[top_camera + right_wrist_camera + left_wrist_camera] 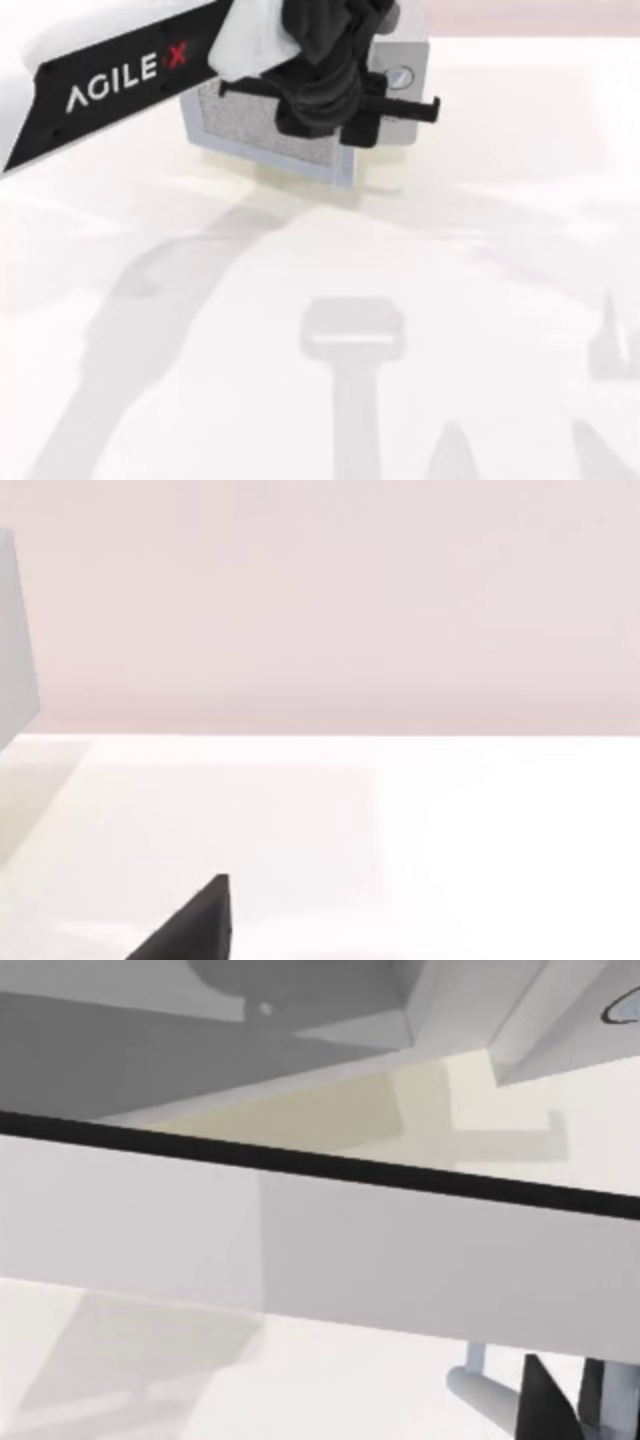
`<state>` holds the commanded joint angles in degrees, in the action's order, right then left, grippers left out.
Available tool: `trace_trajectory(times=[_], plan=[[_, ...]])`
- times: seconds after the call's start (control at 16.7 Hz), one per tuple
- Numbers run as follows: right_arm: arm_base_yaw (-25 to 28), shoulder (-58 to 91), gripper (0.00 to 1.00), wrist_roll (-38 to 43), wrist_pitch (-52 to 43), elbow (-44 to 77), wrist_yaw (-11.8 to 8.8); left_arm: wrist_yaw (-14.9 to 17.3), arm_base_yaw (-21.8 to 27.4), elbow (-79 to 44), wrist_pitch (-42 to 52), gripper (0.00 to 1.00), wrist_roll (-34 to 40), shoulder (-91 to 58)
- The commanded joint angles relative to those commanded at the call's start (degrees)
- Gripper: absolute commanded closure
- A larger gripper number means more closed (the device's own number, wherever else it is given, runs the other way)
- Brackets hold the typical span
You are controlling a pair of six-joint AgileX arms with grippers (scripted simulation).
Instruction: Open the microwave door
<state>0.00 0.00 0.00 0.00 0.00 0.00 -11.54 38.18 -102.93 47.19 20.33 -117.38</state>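
The light grey microwave [412, 98] stands at the back of the table, one silver knob [403, 75] showing on its right panel. The microwave door [255, 130], with its speckled grey window, hangs swung partly outward, its free edge forward of the body. My left gripper [350, 122] hovers over that free edge. In the left wrist view the door [300, 1250] crosses the frame, the pale interior [250, 1050] lies behind it, and my left gripper [572, 1405] is shut on the door's thin handle [480, 1395]. My right gripper [205, 925] is parked off to the right, outside the top view.
The white table [470, 300] stretches in front of the microwave, crossed by grey shadows of the arms. My left arm's black-and-white link [120, 80] reaches in from the top left. A pale pink wall [330, 600] rises behind the table.
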Motion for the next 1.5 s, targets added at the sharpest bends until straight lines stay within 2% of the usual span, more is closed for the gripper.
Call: trace_trajectory(times=[0.36, 0.84, 1.5], plan=[[0.00, 0.00, 0.00, 0.00, 0.00, 0.00, 0.00, 0.41, 0.34, 0.15, -0.09, 1.00, 0.09, 0.01], [0.00, 0.00, 0.00, 0.00, 0.00, 0.00, 0.00, 3.10, -0.98, 7.10, -3.27, 1.00, -5.79, 4.85], [0.00, 0.00, 0.00, 0.00, 0.00, 0.00, 0.00, 3.11, -0.99, 7.12, -3.27, 1.00, -5.81, 4.85]])
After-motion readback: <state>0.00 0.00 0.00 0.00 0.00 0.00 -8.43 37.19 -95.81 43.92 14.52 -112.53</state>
